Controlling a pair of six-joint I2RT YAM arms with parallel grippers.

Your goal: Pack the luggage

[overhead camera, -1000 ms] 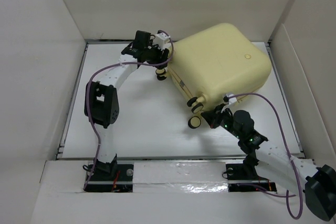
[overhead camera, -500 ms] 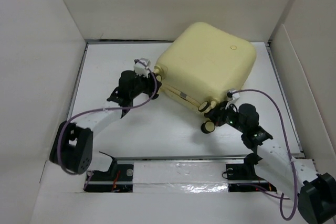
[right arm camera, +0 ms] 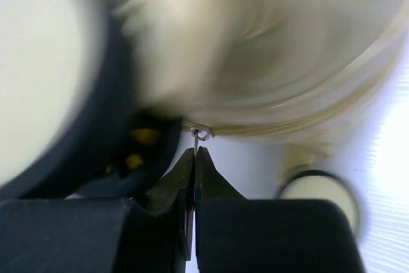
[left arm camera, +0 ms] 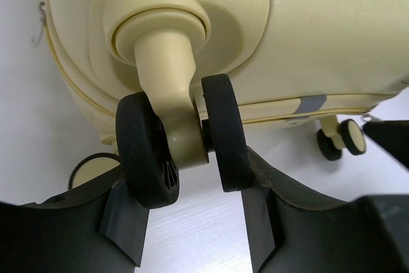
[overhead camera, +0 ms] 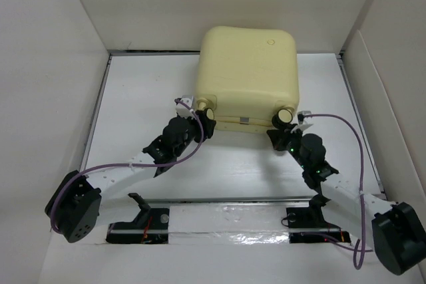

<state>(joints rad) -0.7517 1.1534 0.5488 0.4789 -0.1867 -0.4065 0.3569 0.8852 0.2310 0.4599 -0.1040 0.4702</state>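
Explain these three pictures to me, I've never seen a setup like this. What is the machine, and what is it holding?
These are two robot arms bolted to a white table. The wide picture looks down from above. The two close-ups come from a camera on each arm's wrist. On the table lies the luggage, a pale yellow suitcase, closed, with its wheels toward the arms. The left arm's fingers are clamped on either side of a black caster wheel. The right arm's fingers are pressed shut on a thin metal loop close to the suitcase. That picture is blurry, so I can't tell what the loop belongs to.
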